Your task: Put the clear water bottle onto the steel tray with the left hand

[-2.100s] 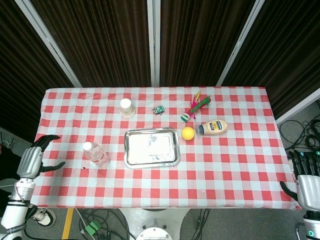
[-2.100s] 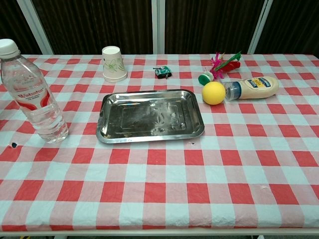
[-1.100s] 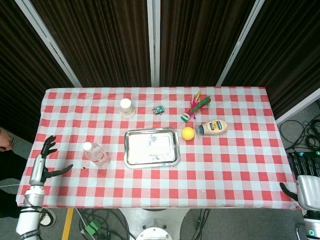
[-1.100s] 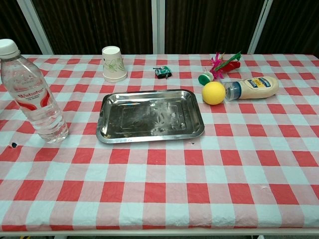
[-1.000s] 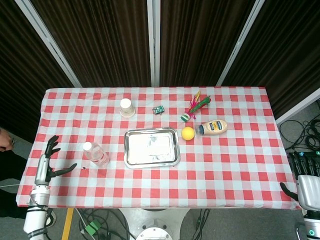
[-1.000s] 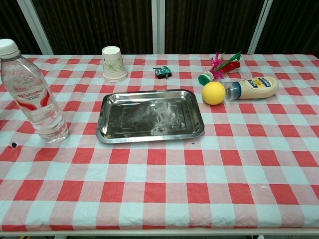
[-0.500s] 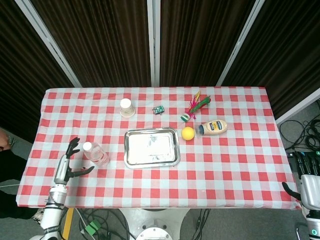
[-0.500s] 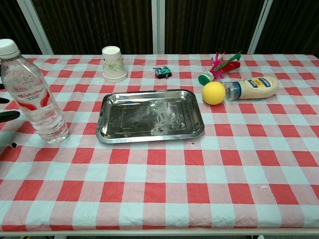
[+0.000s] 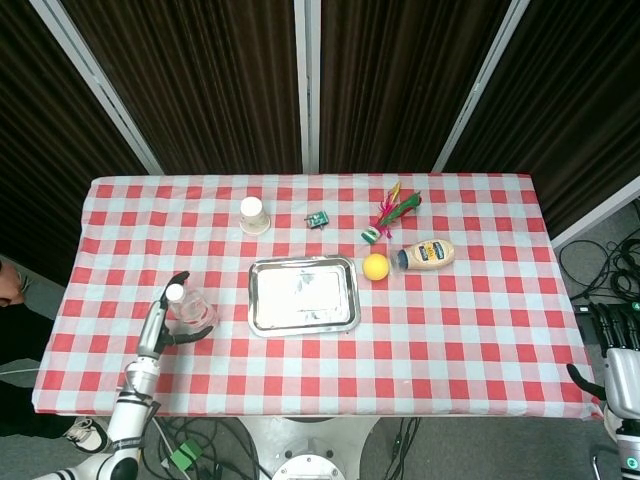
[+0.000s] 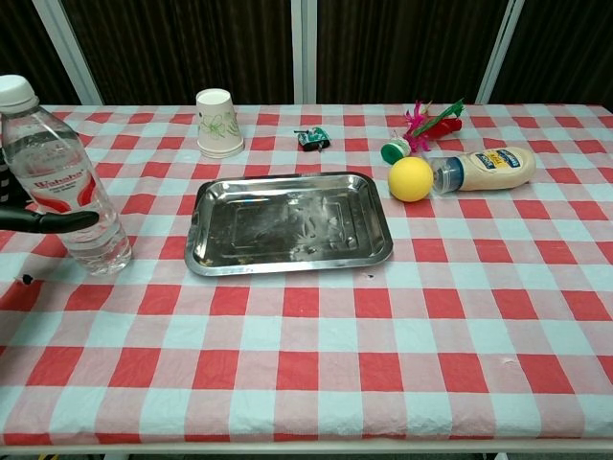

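Note:
The clear water bottle (image 9: 193,311) with a white cap stands upright on the checked cloth, left of the steel tray (image 9: 303,295). The tray lies bare in the middle of the table. My left hand (image 9: 160,324) has come up to the bottle's left side. Its fingers curve past the cap and its thumb reaches under the near side. In the chest view a dark finger (image 10: 50,219) crosses the front of the bottle (image 10: 67,187), beside the tray (image 10: 287,225). I cannot see a firm grip. My right hand (image 9: 620,368) hangs off the table's right front corner, holding nothing.
An upturned paper cup (image 9: 255,215) stands behind the tray on the left. A yellow ball (image 9: 375,266), a lying mayonnaise bottle (image 9: 428,253) and a feathered shuttlecock (image 9: 393,213) sit right of the tray. A small green item (image 9: 318,218) lies behind it.
My left hand has swung in from the table's left edge to the bottle, and its fingers now reach around it. The bottle and the right hand have not moved.

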You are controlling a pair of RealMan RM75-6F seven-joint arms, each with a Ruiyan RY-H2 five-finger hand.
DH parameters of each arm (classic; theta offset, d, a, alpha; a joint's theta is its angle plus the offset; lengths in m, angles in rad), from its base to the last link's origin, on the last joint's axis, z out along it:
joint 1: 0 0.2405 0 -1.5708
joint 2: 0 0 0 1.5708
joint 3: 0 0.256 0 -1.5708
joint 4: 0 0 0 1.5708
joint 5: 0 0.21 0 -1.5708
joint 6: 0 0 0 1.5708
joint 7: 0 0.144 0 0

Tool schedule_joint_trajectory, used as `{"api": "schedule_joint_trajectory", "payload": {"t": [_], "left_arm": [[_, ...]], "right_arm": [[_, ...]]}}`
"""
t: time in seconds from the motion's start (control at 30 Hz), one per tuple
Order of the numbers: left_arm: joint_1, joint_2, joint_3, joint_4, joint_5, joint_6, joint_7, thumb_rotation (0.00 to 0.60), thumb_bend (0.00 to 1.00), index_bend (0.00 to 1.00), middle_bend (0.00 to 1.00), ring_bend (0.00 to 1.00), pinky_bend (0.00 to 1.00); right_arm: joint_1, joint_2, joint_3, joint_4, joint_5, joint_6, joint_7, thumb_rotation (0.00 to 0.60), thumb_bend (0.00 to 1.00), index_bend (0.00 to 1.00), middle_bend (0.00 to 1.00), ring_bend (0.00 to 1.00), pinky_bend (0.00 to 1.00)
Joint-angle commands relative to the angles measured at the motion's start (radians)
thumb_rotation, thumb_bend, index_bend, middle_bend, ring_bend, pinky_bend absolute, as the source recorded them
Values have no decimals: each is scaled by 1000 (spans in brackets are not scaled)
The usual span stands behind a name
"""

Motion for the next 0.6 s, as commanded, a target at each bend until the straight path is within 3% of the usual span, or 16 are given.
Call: {"api": "schedule_joint_trajectory", "payload": {"t": [0.03,0.27,0.47,0.6], "left_arm": [[-13,-27,-26,25,-29,0,32,600,8,344,423,323,397],[-40,-43,-67,40,-70,-29,48,600,101,517,555,441,511],[-60,-16,-90,-17,-42,-14,68,600,133,576,614,483,548],[-119,23,-169,-85,-24,-14,95,600,133,576,614,483,548]], "right_arm": [[1,3,1,-2,3,-5,5,600,134,7,71,0,0],[2,9,-1,-7,7,-13,15,600,134,7,71,0,0],[3,12,0,-11,8,-15,18,600,134,7,71,0,0],[3,13,-1,-11,9,-19,15,600,134,7,71,0,0]]}}
